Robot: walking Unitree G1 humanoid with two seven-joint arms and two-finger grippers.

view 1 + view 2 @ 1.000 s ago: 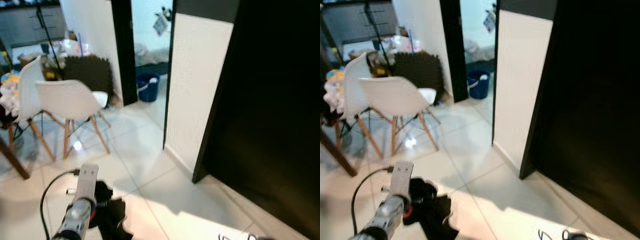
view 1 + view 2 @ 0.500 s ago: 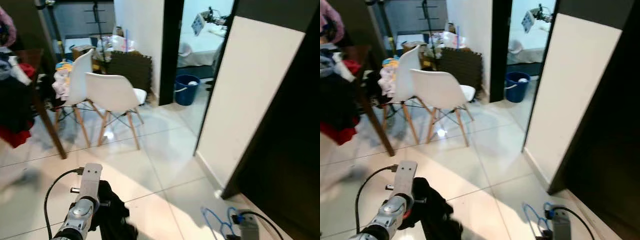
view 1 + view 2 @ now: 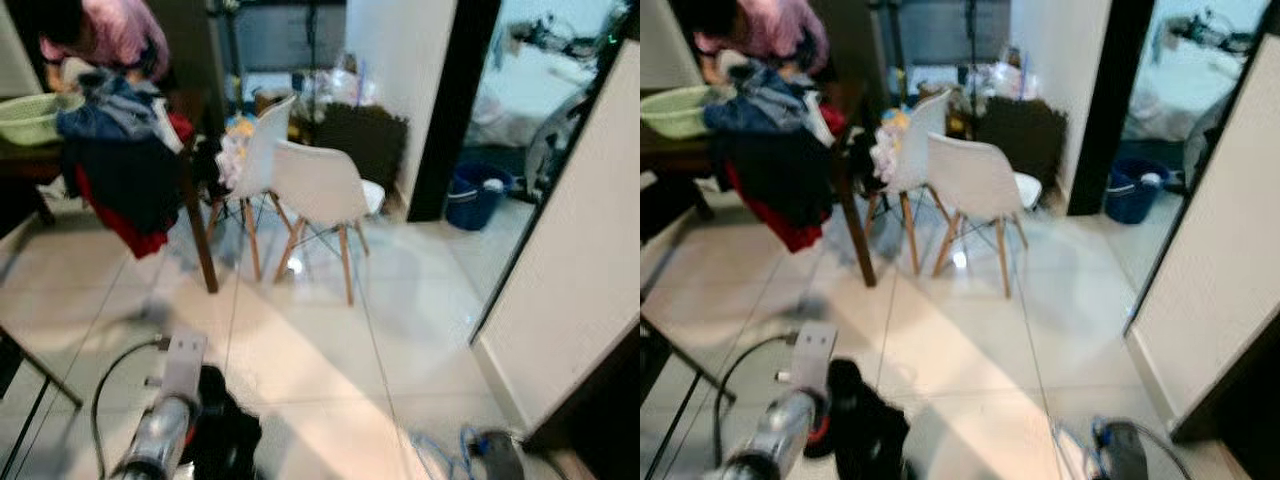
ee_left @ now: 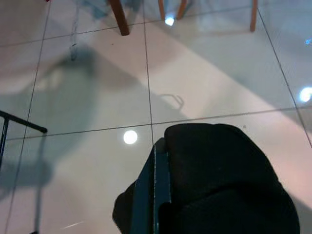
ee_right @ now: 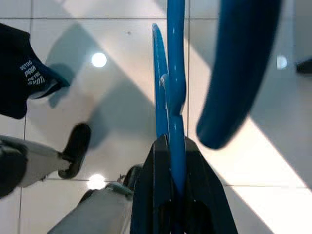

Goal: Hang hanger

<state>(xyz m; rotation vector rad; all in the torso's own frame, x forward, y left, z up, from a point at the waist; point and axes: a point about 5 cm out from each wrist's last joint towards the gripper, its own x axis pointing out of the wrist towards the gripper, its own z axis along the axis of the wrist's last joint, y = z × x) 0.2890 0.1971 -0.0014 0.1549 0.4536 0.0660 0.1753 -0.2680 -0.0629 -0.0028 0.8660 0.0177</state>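
Note:
A blue plastic hanger (image 5: 170, 73) is clamped between the fingers of my right gripper (image 5: 170, 161), which is shut on it. The same hanger (image 3: 440, 455) shows low in the eye views, beside the right gripper (image 3: 497, 452). My left gripper (image 4: 165, 161) is shut on a black garment (image 4: 219, 180) that drapes over and hides one finger. That garment (image 3: 225, 440) hangs off my silver left arm (image 3: 165, 435) just above the tiled floor.
Two white chairs (image 3: 320, 185) stand ahead beside a dark table (image 3: 195, 200) heaped with clothes (image 3: 120, 150) and a green basin (image 3: 30, 115). A person in pink (image 3: 100, 30) bends over it. A blue bucket (image 3: 475, 195) sits by the doorway; a white wall (image 3: 570, 280) is on the right.
The camera has swung left: the table, clothes pile and person came into view and the dark wall slid off right. Both grippers keep their holds.

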